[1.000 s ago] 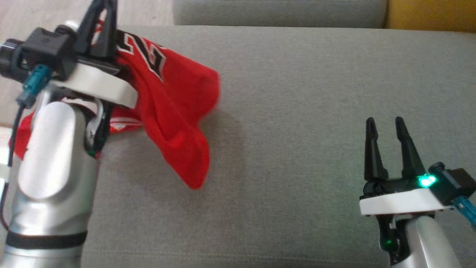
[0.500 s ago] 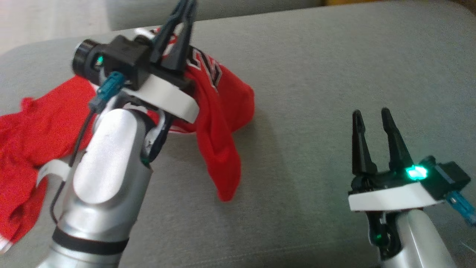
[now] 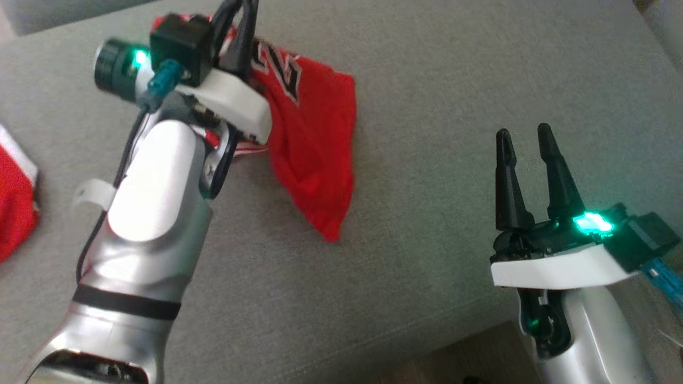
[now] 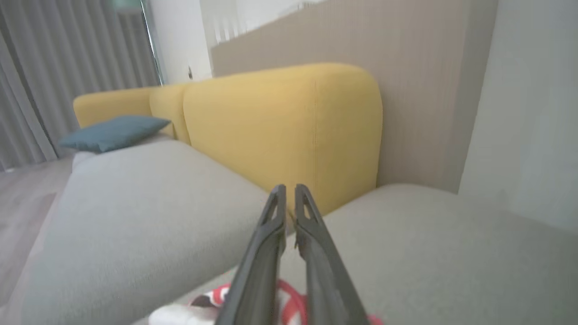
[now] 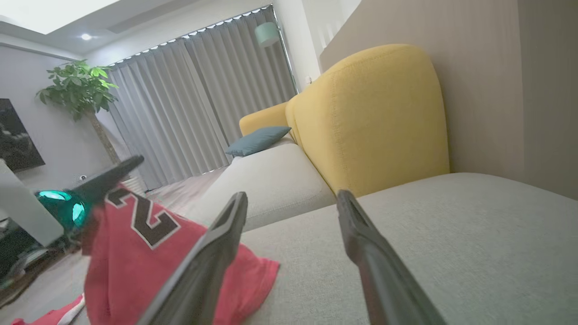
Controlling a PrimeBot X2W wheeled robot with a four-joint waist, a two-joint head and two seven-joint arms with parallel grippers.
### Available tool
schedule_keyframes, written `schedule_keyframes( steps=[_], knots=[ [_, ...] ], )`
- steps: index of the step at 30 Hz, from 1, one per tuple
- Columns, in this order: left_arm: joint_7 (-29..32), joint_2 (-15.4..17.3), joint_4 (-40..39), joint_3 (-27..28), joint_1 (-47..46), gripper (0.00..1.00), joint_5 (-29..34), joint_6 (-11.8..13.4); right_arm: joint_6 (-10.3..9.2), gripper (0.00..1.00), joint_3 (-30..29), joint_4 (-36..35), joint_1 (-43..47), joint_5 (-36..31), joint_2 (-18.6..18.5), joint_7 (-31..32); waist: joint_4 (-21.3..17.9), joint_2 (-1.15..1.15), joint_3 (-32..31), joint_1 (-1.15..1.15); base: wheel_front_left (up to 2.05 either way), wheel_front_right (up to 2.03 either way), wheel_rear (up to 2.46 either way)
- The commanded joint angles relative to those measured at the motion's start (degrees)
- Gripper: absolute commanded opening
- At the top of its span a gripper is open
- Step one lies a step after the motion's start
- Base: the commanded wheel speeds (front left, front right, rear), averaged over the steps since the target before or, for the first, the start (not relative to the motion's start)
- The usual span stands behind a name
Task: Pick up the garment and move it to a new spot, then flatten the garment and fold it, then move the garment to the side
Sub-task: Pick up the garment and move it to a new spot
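Note:
The garment (image 3: 312, 125) is a red jersey with a black-and-white number. It hangs from my left gripper (image 3: 240, 21), which is shut on its upper edge, and its lower tip trails down to the grey sofa seat (image 3: 427, 80). In the left wrist view my left gripper (image 4: 289, 196) has its fingers pressed together, with a bit of the garment (image 4: 293, 291) showing at their base. My right gripper (image 3: 525, 138) stands open and empty to the right of the garment. In the right wrist view my right gripper (image 5: 291, 198) is wide open, with the garment (image 5: 135, 257) to its left.
A piece of red cloth with white trim (image 3: 13, 208) lies at the left edge; I cannot tell if it belongs to the garment. A yellow backrest (image 4: 280, 122) and a blue cushion (image 4: 113, 133) stand beyond the seat. The seat's front edge (image 3: 437, 333) runs at lower right.
The head camera has turned, so the whole picture has shifted. My left gripper keeps its hold, and the garment now hangs nearer to my right gripper, which stays open.

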Motion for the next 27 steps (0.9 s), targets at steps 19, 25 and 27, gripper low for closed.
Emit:
schedule_keyframes(
  steps=[19, 25, 27],
  knots=[
    [-4.69, 4.58, -3.32, 8.28, 4.52, 1.0, -2.33, 2.39, 0.43, 1.0, -1.14, 0.29, 0.0, -3.23, -0.29, -0.37, 10.65, 0.0, -3.13, 0.0, 0.0, 0.0, 0.0],
    [-4.7, 5.47, -10.69, 11.08, 15.68, 1.0, -2.53, 3.16, 0.43, 1.0, -2.63, 1.91, 1.71, -4.9, -0.29, -0.37, 15.98, 0.0, -6.19, 0.0, 0.0, 0.0, 0.0],
    [-4.7, 4.89, -12.58, 11.92, 20.02, 1.0, -2.92, 3.42, 0.43, 1.0, -3.4, 2.47, 2.57, -5.33, -0.29, -0.37, 17.58, 0.0, -7.29, 0.0, 0.0, 0.0, 0.0]
  ],
)
